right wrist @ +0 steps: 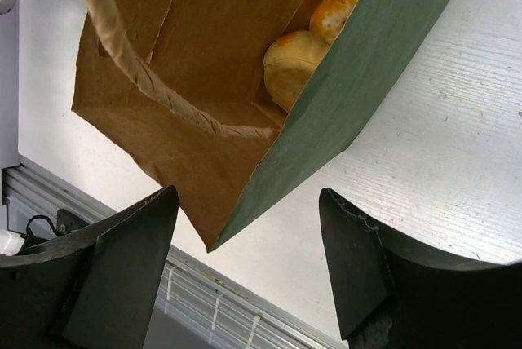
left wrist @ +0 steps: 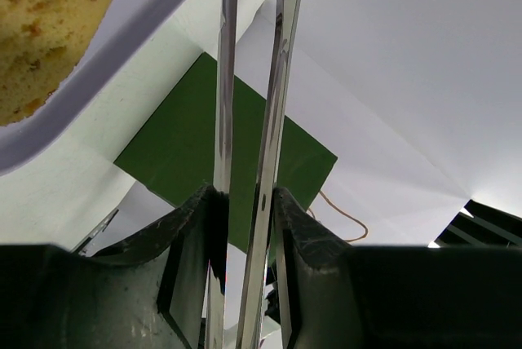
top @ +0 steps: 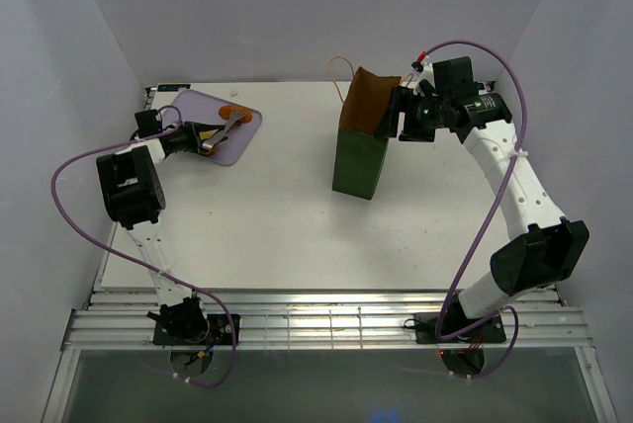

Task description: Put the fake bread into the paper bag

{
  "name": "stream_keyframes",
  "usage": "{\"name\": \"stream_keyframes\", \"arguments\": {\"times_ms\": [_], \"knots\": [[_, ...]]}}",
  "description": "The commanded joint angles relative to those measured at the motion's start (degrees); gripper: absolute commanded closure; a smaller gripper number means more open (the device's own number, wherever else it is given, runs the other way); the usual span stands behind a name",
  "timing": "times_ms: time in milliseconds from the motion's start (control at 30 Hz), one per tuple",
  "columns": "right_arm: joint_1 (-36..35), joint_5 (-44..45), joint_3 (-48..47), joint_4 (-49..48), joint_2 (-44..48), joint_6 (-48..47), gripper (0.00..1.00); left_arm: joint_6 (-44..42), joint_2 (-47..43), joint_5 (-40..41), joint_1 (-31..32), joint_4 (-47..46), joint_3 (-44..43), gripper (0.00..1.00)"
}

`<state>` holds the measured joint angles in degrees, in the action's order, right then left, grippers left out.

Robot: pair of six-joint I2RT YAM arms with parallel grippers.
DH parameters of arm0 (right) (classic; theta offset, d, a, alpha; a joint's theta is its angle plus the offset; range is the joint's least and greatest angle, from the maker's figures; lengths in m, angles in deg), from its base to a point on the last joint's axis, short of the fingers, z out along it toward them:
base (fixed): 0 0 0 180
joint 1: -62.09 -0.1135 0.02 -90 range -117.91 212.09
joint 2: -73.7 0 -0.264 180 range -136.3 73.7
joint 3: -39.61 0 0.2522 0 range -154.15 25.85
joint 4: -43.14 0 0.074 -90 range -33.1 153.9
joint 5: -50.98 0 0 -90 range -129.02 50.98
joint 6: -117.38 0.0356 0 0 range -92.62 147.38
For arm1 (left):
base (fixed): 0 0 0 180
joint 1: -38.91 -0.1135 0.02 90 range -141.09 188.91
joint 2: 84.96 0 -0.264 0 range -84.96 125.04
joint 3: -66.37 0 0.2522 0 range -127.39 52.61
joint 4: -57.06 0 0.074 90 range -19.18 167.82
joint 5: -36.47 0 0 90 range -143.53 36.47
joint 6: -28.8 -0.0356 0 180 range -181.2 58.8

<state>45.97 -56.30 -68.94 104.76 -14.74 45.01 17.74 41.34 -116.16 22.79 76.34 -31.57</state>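
Note:
The paper bag [top: 358, 151] stands mid-table, dark green outside and brown inside, its mouth facing my right gripper [top: 398, 112]. In the right wrist view the bag [right wrist: 359, 80] holds two golden-brown buns [right wrist: 292, 65] deep inside. My right gripper [right wrist: 247, 198] is open, its jaws on either side of the bag's rim corner without touching it. My left gripper [top: 203, 141] is shut on metal tongs [top: 229, 126] over the lilac tray [top: 198, 107], their tips by an orange-brown pastry [top: 238, 113]. In the left wrist view the tongs [left wrist: 273, 104] run up between the fingers, and a yellowish slice [left wrist: 45, 23] lies at the top left.
The bag's tan string handle [right wrist: 122, 51] hangs across its mouth; another loop [top: 341, 72] sticks out behind the bag. White walls enclose the table on three sides. The table's front edge and metal rails [top: 326, 319] lie near the arm bases.

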Motion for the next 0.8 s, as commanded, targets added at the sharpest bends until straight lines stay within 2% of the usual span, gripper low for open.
{"name": "stream_keyframes", "arguments": {"times_ms": [0, 167, 767], "knots": [[0.3, 0.1, -0.6, -1.3, 1.2, -0.3, 0.24, 0.2, -0.6, -0.2, 0.2, -0.2, -0.4, 0.82], [0.4, 0.1, -0.7, -1.3, 1.1, -0.3, 0.24, -0.4, -2.5, 0.4, 0.1, 1.4, -0.3, 1.0], [0.4, -0.4, 0.3, -1.9, 1.8, -0.4, 0.24, -4.8, -12.3, 5.0, -0.5, 8.3, 3.1, 1.0]]}}
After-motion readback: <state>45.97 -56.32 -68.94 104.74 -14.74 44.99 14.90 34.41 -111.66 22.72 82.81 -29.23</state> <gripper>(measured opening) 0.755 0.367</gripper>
